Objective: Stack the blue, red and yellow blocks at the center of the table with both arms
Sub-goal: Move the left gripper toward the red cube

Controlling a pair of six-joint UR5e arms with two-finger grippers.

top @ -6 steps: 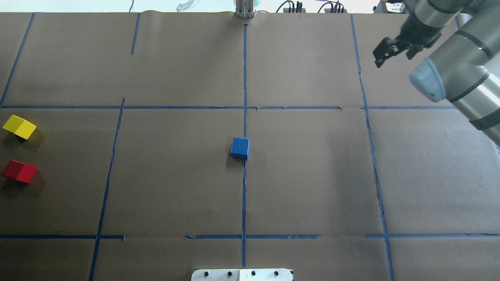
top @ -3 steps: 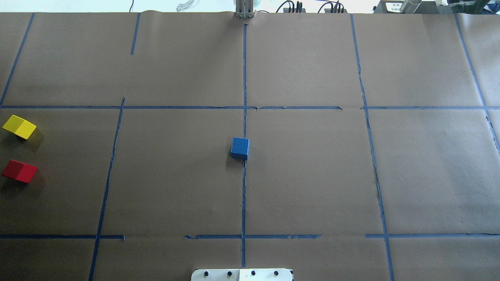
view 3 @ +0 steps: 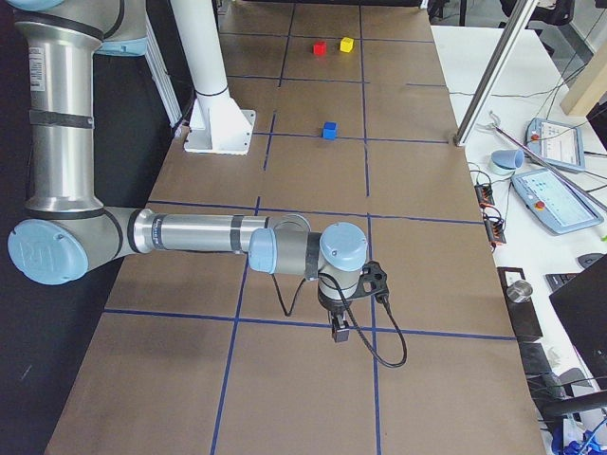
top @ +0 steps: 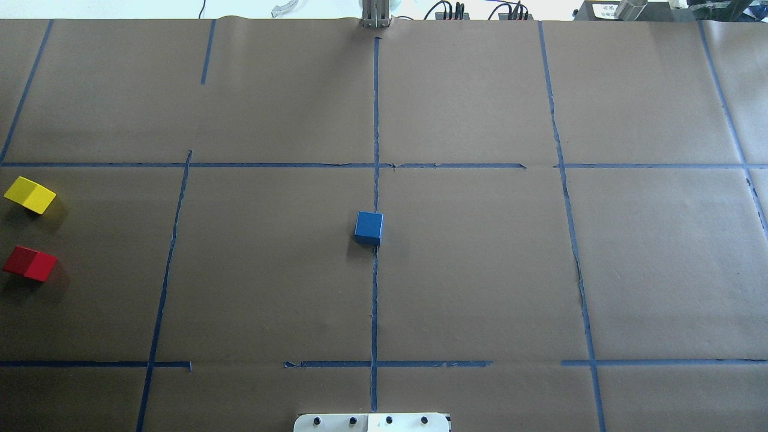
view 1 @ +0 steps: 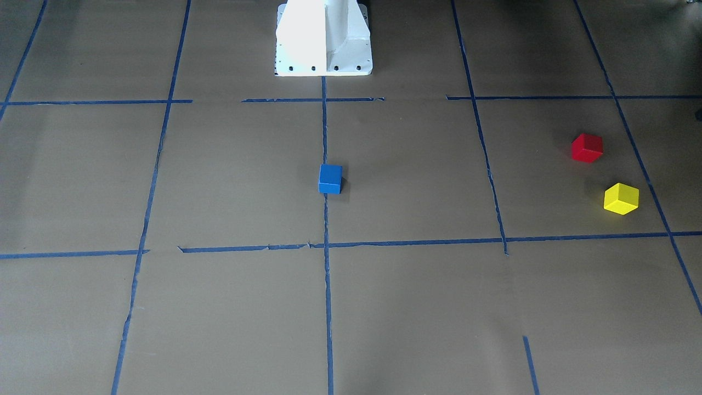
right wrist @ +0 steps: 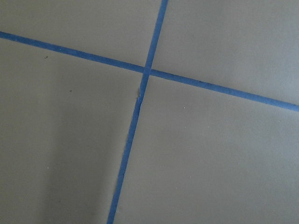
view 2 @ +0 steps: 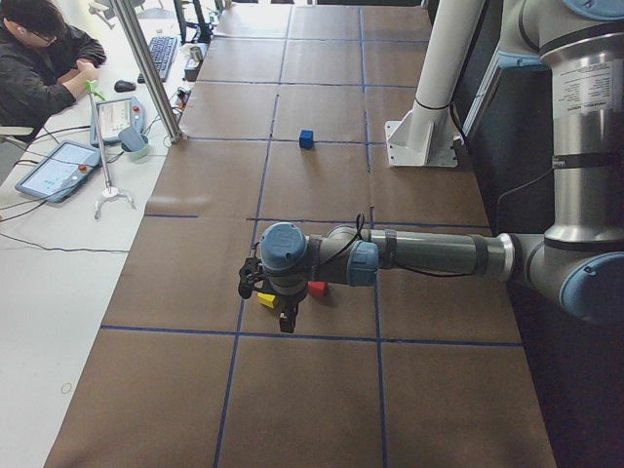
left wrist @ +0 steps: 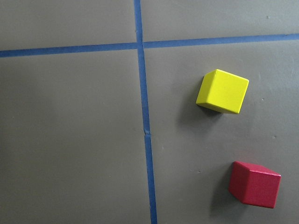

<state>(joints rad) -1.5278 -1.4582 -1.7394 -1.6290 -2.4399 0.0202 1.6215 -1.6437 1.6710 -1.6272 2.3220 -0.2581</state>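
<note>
Blue block (top: 368,227): at the centre of the worktop (top: 480,270), on the middle tape line (top: 375,120), with nothing on it yet.
Red block (top: 29,263): far out on the robot's left, well apart from the blue one.
Yellow block (top: 30,195): near the red one, not touching; both sit askew to the tape grid.
Handling: probably light, rigid painted cubes, not fragile; the smooth faces may slip.
Hold: two opposite flat sides, with the gripper turned to match the skew.
Left gripper (view 2: 285,317): hangs over the red and yellow pair; I cannot tell whether the fingers are apart or together.
Right gripper (view 3: 340,330): over bare worktop at the right end; likewise cannot tell.
Room: open worktop lies between the pair and the centre, and no edge is close by.
</note>
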